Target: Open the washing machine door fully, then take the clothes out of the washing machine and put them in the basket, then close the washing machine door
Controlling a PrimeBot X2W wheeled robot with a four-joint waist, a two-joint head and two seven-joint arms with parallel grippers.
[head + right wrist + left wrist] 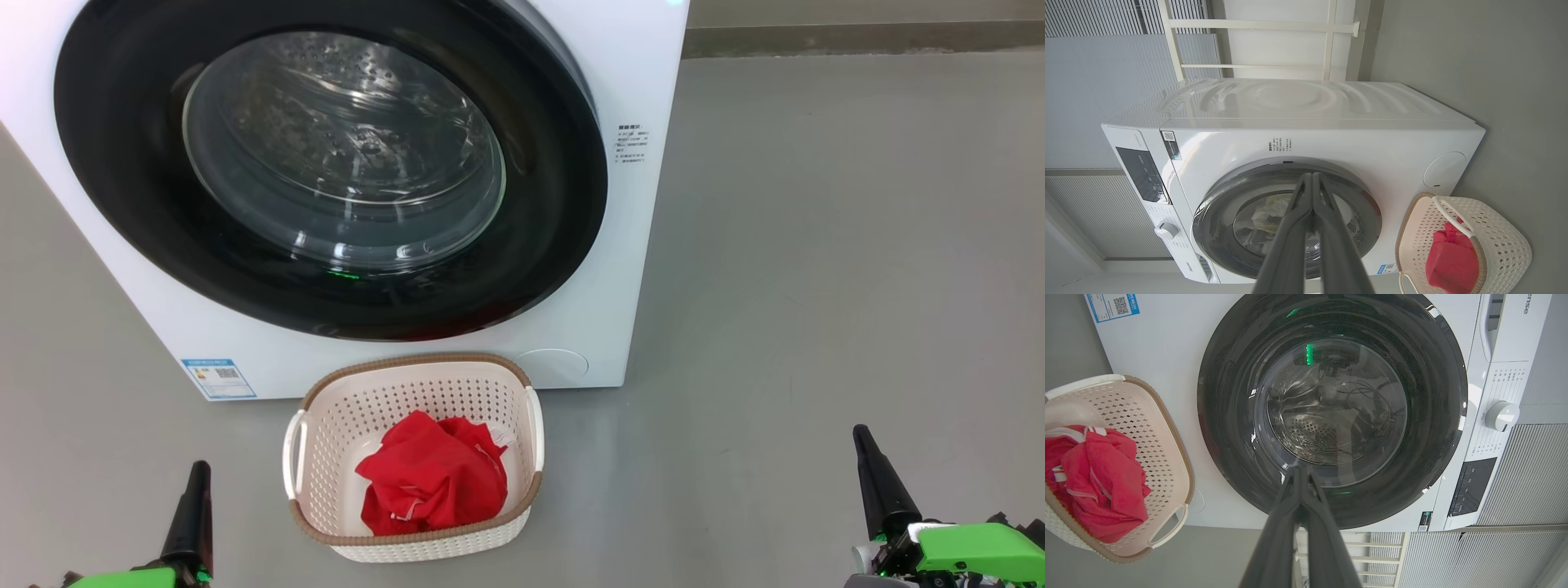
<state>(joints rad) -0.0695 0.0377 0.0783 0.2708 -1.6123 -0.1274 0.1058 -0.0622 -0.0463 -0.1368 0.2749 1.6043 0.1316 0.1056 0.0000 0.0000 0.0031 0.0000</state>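
Red clothes sit in the basket at six o'clock under the washing machine door, seemingly closed; left gripper at seven, right gripper at five, both pinched together, empty; task looks finished.

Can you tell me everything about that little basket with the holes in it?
The small cream plastic basket with a brown woven-look rim is rectangular with rounded corners, its walls full of tiny holes. A white handle sits at each end. It stands upright on the grey floor, close before the big white washing machine. Crumpled red clothes with white trim lie inside.
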